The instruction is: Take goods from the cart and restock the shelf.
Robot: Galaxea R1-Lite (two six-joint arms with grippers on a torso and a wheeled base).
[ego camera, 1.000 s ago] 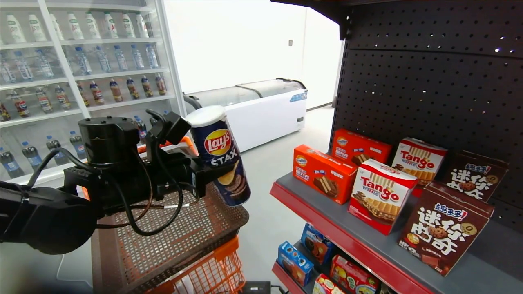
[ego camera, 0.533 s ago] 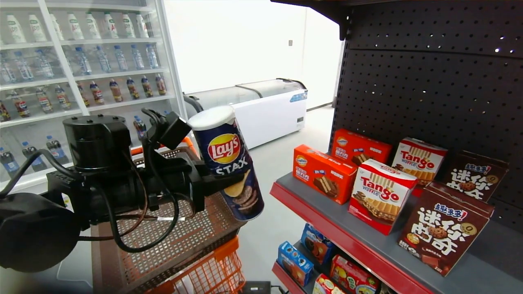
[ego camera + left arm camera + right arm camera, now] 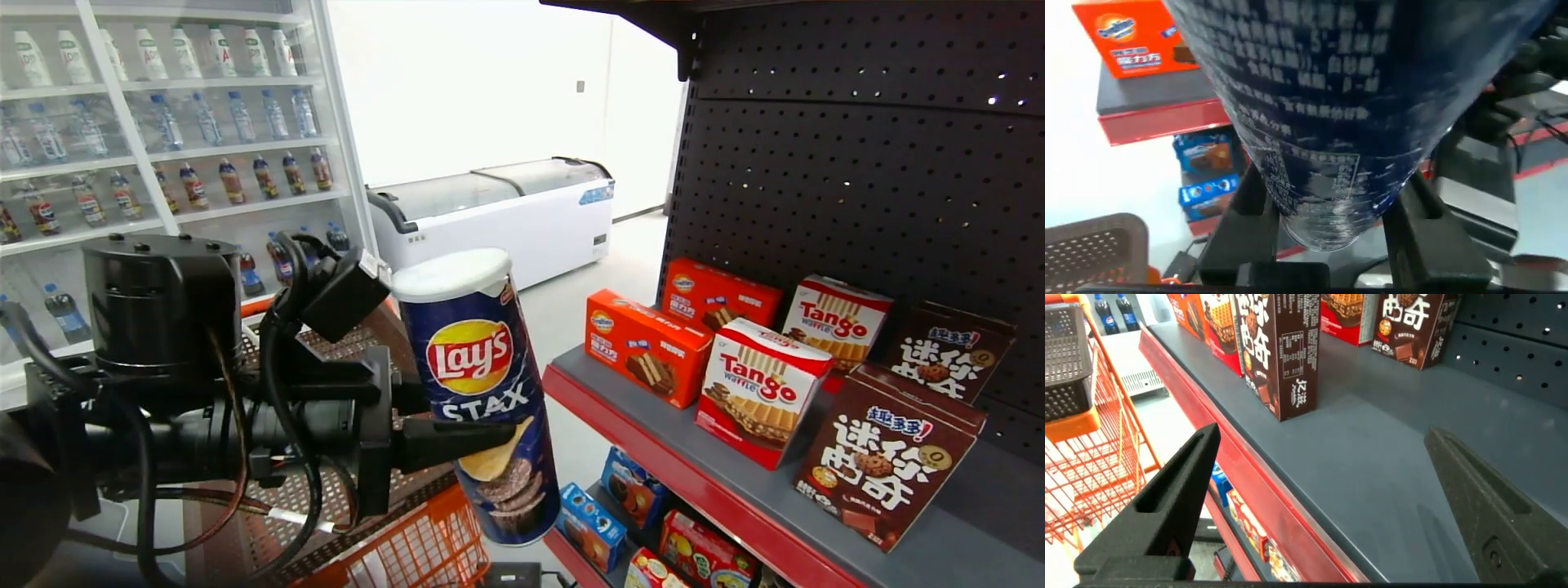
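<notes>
Midway between cart and shelf, the robot's left gripper (image 3: 478, 416) pinches a tall blue chips can (image 3: 482, 367) around its lower half, its fingers pressed against opposite sides of the tube. The can hangs in the air above the corner of the orange cart (image 3: 424, 539), just short of the red front lip of the shelf (image 3: 604, 392). It leans a little, with the white lid tipped back toward the arm and the base pointing toward the shelf. The right gripper (image 3: 1331, 506) hovers low over the grey deck with its jaws spread wide and nothing between them, near a brown cookie box (image 3: 1278, 351). The step in hand looks like the carry across to the shelf, with the placing not yet begun. Doing it well likely means raising the base clear of the red lip before going in, since the can's bottom now sits lower than the deck. Bringing the tube upright first should let it land flat rather than on its rim. The orange boxes (image 3: 645, 347) and wafer boxes (image 3: 755, 392) crowd the front of the deck, so a bare patch beside them seems the safest target. Letting go only once the base rests fully on the deck should keep the tall can from toppling.
</notes>
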